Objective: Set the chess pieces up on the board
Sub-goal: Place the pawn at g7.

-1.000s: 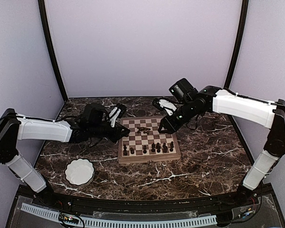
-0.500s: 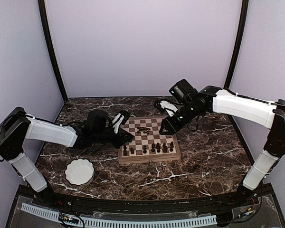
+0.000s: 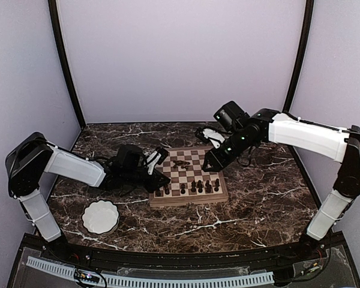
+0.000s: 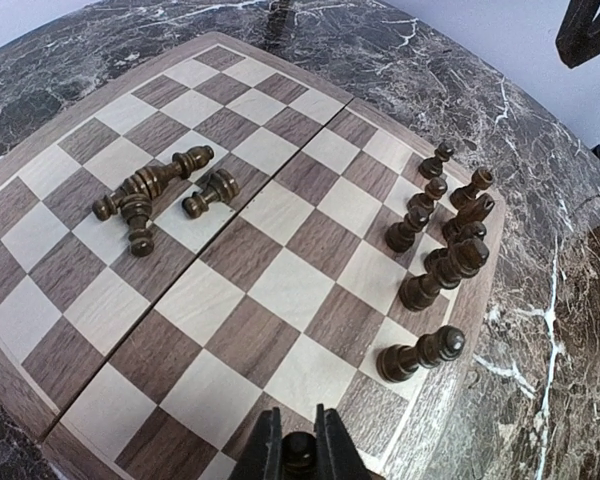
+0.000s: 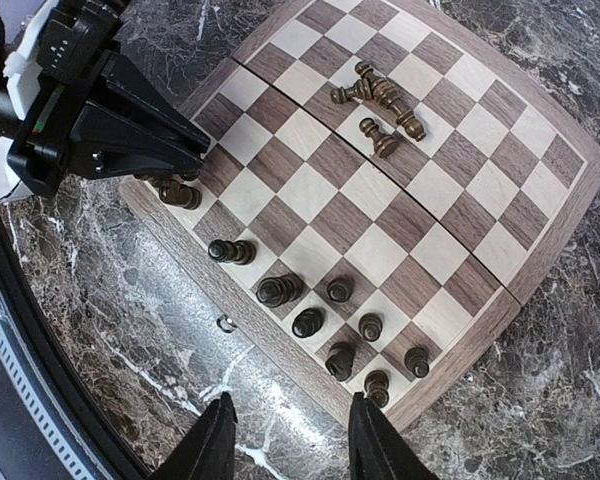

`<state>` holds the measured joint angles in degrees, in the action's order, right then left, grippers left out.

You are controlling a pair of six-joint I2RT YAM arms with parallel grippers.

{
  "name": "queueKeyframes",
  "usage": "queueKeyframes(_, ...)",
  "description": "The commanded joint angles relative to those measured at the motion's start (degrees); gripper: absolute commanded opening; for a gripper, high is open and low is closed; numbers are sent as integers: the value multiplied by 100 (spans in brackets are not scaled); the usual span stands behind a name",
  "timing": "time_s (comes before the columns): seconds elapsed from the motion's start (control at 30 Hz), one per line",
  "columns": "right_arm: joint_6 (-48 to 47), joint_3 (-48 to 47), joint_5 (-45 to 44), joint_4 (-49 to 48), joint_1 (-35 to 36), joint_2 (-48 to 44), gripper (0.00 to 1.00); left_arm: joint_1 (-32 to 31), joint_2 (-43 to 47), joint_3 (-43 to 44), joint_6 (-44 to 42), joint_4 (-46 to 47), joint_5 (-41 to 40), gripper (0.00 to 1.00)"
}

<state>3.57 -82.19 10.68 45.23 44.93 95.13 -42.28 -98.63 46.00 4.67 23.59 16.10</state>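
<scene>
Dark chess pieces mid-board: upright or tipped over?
Tipped over. The small dark brown wooden chess pieces mid-board lie on their sides on the tan-and-brown checkered wooden board.

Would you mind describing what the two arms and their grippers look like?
Both the left arm and right arm have smooth white shells on the long links, with black joints and wrists. Thin black cables trail near the wrists. The left gripper and right gripper have dark, tapering fingers, with a white housing behind each.
</scene>
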Motion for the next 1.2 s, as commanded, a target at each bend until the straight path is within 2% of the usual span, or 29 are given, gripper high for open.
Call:
queueKeyframes(0.0, 81, 82, 65, -33, -23, -152, 40, -19, -62, 235, -129, -83, 109, 12)
queueKeyframes(0.63, 104, 117, 134, -100, -19, -51, 40, -23, -394, 516, -184, -342, 97, 16)
queueKeyframes(0.93, 106, 98, 203, -168, -19, 57, 40, -25, -374, 630, -244, -583, 26, 26)
queueKeyframes(1.17, 58, 36, 261, -182, -19, 155, 40, -21, -271, 748, -219, -690, 130, 27)
